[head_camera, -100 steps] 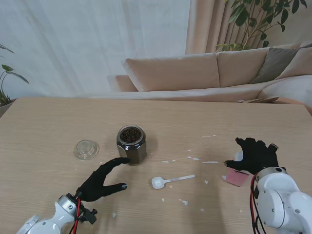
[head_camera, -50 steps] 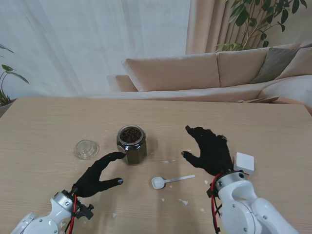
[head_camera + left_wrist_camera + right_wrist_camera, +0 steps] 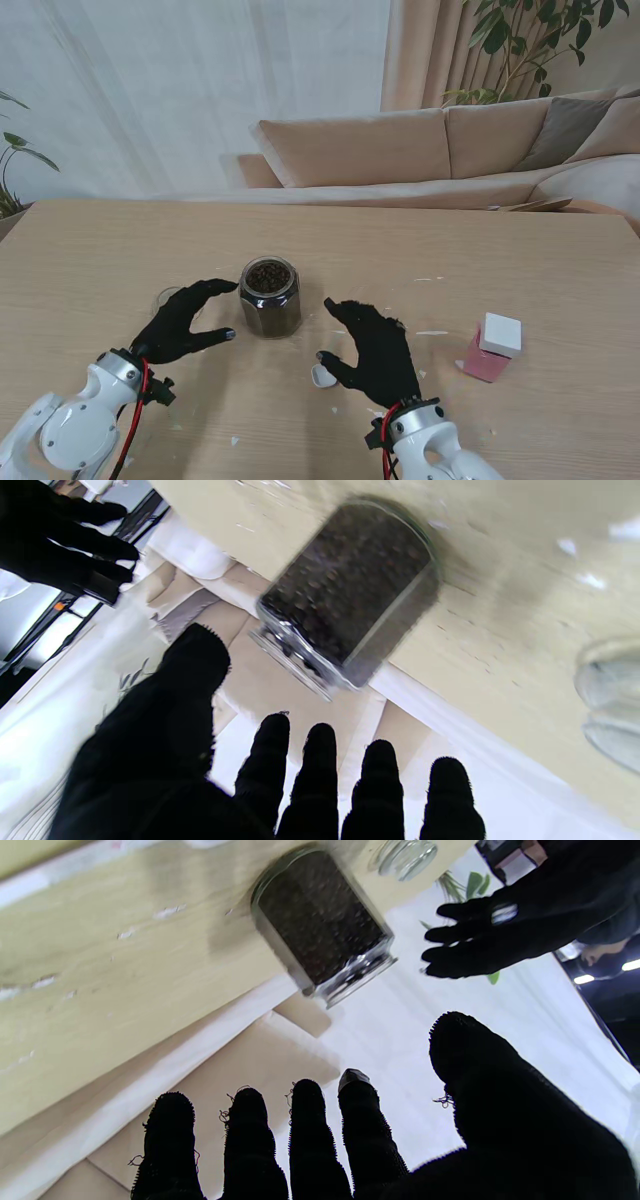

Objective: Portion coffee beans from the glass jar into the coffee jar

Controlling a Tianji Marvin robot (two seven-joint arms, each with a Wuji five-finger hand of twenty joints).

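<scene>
Both hands are seen from the stand's view over the wooden worktop (image 3: 100, 250). The left hand (image 3: 180, 323) is in a black glove, its fingers spread and curved, and it holds nothing; it stands just beside the glass jar (image 3: 269, 296) on the jar's left side, without a clear touch. The glass jar is upright, has no lid on, and is full of dark coffee beans; it stands near the middle of the worktop. The right hand (image 3: 375, 350) is also gloved, with fingers apart and nothing in it, to the right of the jar and nearer to me. Its thumb is over a small white spoon (image 3: 322, 375), of which only the bowl shows. A clear glass lid (image 3: 166, 297) is partly hidden behind the left hand. A pink container with a white cap (image 3: 491, 348) stands well apart, toward the right edge. Small white crumbs lie on the worktop.

From the left wrist view, the fingers (image 3: 320, 775) are apart and empty, and the glass jar (image 3: 347, 592) is in front of them, a little blurred. The clear lid (image 3: 610, 700) is at the edge of this picture.

From the right wrist view, the fingers (image 3: 307, 1135) are open with nothing between them, the glass jar (image 3: 320, 922) is ahead, and the left hand (image 3: 505, 930) shows beyond it.
</scene>
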